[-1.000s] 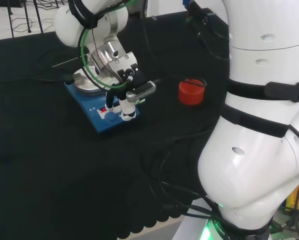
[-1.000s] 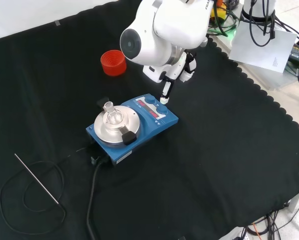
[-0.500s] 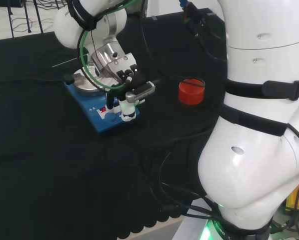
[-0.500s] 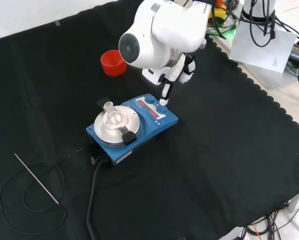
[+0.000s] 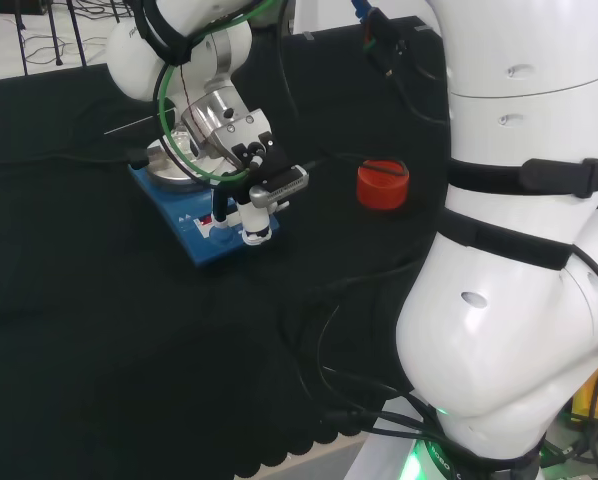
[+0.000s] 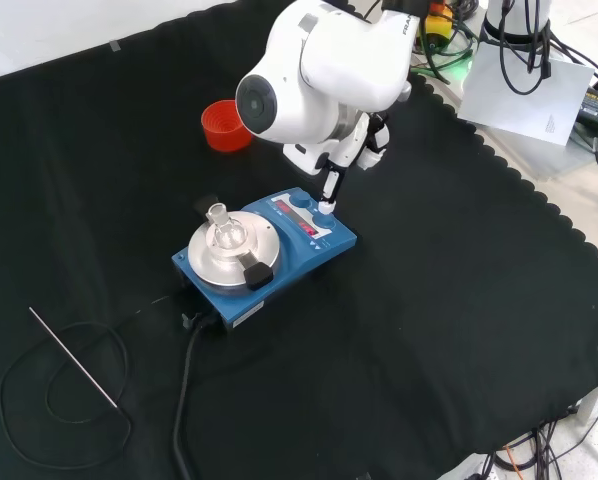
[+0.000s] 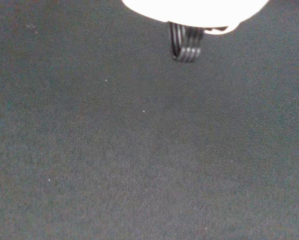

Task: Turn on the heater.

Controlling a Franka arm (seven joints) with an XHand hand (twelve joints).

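Hand (image 5: 249, 180) lowered, one finger extended downward

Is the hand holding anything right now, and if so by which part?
Nothing is held. The hand only points one finger down at a knob on the heater.

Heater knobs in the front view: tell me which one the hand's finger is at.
The knob at the heater's corner nearest the arm, on the right end of the blue panel. The hand's extended finger comes down on it; the other knob sits apart, untouched.
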